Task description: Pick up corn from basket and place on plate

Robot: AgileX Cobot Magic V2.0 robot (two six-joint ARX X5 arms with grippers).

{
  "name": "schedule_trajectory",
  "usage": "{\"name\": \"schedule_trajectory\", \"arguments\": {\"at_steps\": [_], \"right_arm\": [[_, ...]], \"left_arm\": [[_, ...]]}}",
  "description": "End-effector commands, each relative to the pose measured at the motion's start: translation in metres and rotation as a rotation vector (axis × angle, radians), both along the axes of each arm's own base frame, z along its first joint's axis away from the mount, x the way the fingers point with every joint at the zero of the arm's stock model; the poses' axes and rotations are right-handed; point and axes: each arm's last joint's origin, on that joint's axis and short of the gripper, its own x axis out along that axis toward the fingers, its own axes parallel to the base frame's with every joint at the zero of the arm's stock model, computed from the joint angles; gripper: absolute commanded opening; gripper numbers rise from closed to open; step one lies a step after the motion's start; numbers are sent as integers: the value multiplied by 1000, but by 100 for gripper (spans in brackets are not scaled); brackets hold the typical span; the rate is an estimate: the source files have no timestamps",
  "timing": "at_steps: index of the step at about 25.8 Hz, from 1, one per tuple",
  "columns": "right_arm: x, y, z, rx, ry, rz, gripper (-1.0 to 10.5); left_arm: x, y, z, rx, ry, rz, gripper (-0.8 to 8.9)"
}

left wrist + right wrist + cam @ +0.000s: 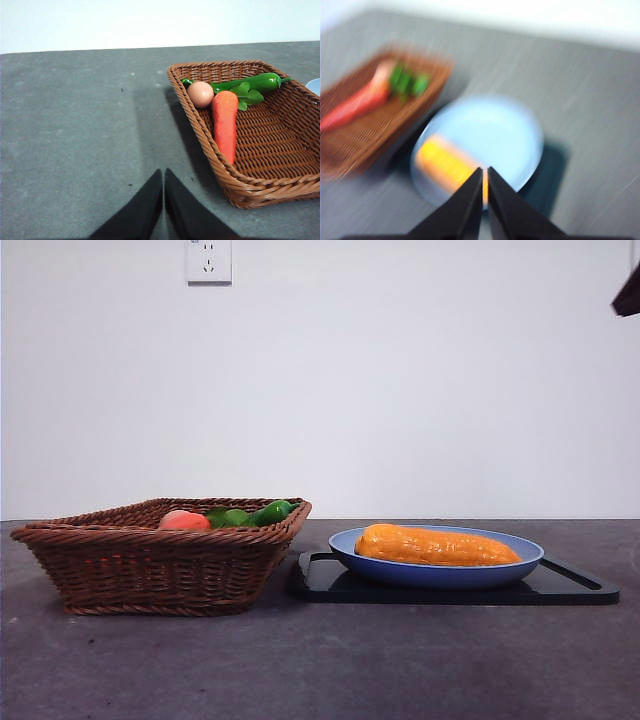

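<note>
The orange-yellow corn [436, 546] lies lengthwise in the blue plate [500, 574], and shows blurred in the right wrist view as corn [445, 161] on the plate [495, 130]. The wicker basket [150, 570] stands left of the plate. My right gripper [484, 172] is shut and empty, high up to the right of the plate; only a dark tip [628, 295] shows at the top right of the front view. My left gripper [163, 175] is shut over bare table beside the basket [200, 145].
A flat black tray [570, 590] lies under the plate. The basket holds a peach-pink fruit [201, 93], an orange carrot [226, 120] and a green pepper [250, 83]. A wall socket [208, 260] sits on the back wall.
</note>
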Motion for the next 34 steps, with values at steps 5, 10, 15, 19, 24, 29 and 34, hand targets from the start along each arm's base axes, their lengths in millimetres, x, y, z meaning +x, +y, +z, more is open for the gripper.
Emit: {"name": "schedule_trajectory", "arguments": {"at_steps": [5,10,15,19,24,29,34], "right_arm": [[-26,-19,-50,12,-248,-194,2],[-36,-23,-73,5,-277,-258,2],[-40,-25,-93,1,-288,-285,2],[-40,-25,-109,-1,-272,-300,2],[-41,-25,-123,0,-211,-303,2],[-43,-25,-128,-4,-163,-306,2],[-43,-25,-128,-5,-164,-311,2]], "left_arm": [[-1,0,-8,-6,63,3,6],[-1,0,-8,-6,63,2,6],[-1,0,-8,-6,63,2,6],[-1,0,-8,-6,63,2,6],[-1,0,-8,-6,63,2,6],[-1,0,-8,-6,63,2,6],[-1,0,-8,-6,63,2,6]]}}
